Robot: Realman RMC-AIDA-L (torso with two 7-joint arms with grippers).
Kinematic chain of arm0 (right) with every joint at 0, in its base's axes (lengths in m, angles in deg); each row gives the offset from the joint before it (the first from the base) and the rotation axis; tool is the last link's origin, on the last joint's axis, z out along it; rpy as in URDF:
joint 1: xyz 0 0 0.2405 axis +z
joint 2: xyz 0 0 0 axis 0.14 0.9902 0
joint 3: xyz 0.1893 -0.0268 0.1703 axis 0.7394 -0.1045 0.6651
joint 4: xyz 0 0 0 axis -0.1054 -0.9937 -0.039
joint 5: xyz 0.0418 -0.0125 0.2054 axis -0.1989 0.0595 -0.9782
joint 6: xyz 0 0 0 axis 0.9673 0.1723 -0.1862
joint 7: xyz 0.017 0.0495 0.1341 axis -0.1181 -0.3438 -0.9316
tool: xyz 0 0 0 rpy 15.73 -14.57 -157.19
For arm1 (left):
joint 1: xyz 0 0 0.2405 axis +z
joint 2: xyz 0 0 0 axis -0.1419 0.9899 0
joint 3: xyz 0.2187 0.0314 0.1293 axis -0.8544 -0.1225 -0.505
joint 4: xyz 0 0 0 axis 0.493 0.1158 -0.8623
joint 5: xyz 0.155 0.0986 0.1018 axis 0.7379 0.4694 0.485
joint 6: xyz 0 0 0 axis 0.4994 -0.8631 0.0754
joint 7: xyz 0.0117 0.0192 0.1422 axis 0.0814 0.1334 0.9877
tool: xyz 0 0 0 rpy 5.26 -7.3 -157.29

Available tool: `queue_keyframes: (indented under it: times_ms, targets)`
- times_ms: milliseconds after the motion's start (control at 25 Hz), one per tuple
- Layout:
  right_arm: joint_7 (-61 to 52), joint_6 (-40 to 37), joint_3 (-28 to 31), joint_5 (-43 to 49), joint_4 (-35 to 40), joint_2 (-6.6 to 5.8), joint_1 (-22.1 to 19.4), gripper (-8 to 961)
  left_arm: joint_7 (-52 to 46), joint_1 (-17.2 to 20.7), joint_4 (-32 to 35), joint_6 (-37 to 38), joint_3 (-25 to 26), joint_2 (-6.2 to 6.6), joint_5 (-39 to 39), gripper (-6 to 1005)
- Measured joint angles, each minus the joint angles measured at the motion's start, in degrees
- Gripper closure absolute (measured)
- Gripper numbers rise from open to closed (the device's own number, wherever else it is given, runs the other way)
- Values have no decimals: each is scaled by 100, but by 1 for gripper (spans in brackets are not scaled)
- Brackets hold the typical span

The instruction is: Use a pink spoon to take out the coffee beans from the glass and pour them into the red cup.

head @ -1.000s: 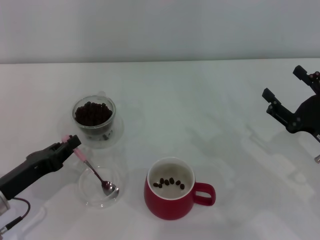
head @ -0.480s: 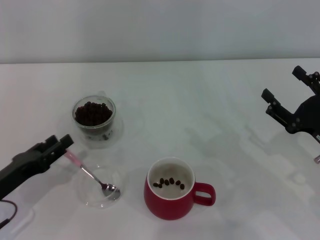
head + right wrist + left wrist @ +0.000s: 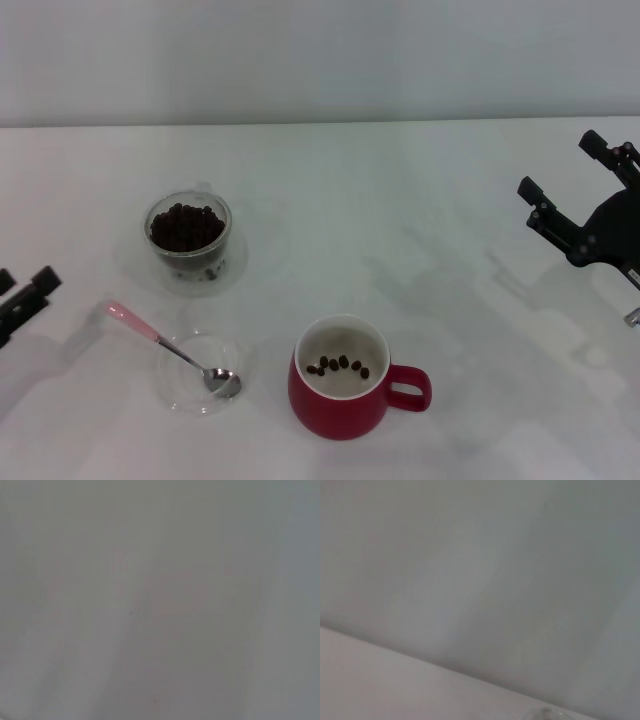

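The pink spoon [image 3: 165, 345] lies with its silver bowl in a shallow clear dish [image 3: 190, 388] and its handle on the rim, free of any gripper. The glass [image 3: 188, 238] stands behind it, holding many coffee beans [image 3: 185, 225]. The red cup [image 3: 345, 392] sits front centre with a few beans [image 3: 338, 364] inside. My left gripper [image 3: 22, 287] is open and empty at the far left edge, well clear of the spoon. My right gripper [image 3: 565, 175] is open and empty at the far right.
The white table [image 3: 400, 220] ends at a pale wall behind. The right wrist view shows only blank pale surface; the left also shows the table's edge and a bit of clear glass rim.
My left gripper let go of the spoon's handle and drew back left to the frame's edge. The spoon settled lower, its handle now resting on the dish rim. The right arm barely moved.
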Motion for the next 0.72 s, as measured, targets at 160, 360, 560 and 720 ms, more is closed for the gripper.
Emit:
queue_keyframes:
  times_ms: [160, 360, 560, 720]
  targets:
    - [0, 0, -2, 0, 9, 0, 0, 118, 636, 158, 276, -88, 43, -28, -71, 134]
    - [-3, -5, -2, -15, 10, 5, 0, 118, 2077, 191, 27, -284, 208, -65, -556, 105]
    - [-91, -120, 21, -64, 17, 15, 0, 118, 3638, 197, -565, -287, 231, -63, -1903, 106]
    - [-94, -262, 34, -277, 12, 17, -38, 118, 4343, 200, -711, -145, 253, -57, -2715, 106]
